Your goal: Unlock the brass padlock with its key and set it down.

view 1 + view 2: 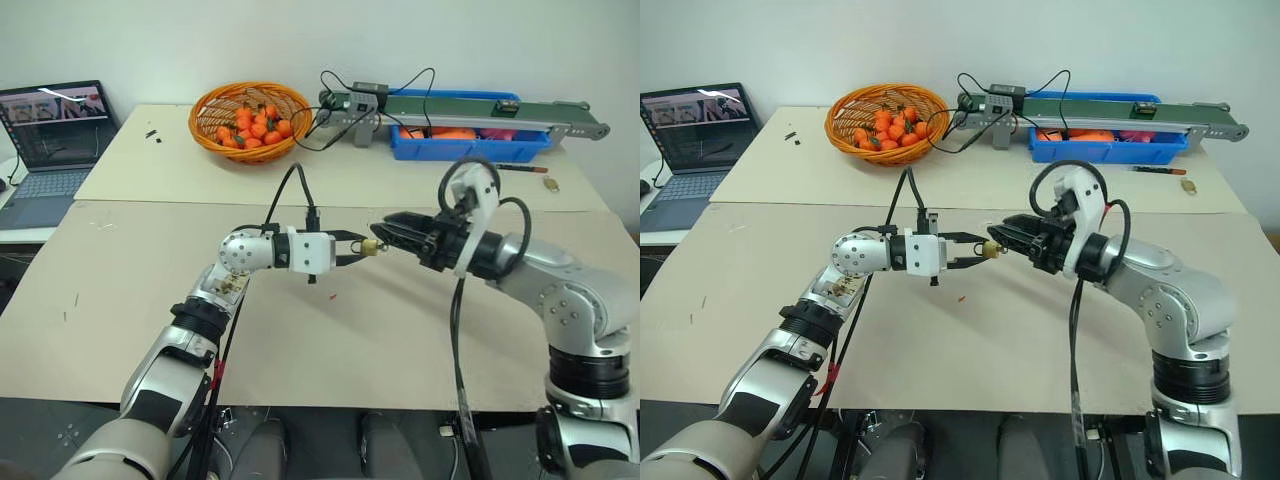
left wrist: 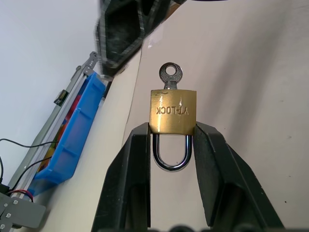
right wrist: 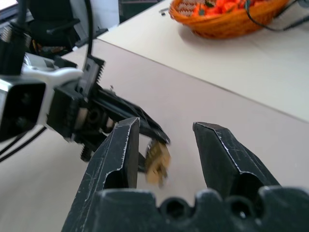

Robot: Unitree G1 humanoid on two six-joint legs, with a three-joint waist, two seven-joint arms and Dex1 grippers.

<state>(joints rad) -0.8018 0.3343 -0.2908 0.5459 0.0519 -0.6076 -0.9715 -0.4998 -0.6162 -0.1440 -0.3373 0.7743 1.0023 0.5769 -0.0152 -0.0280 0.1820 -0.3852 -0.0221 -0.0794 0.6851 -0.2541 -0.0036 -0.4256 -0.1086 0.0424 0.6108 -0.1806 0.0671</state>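
Silver-jointed arms, looping black cables, each ending in a black pincer (image 1: 352,248).

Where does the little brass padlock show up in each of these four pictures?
Left eye: brass padlock mid-picture, between the two grippers.
Right eye: centre, same spot.
Left wrist: centre, clamped between black fingers.
Right wrist: low centre.
Shared landmark: orange basket.

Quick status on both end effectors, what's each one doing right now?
Left end effector: closed on the brass padlock, with the key in it.
Right end effector: open, holding nothing.
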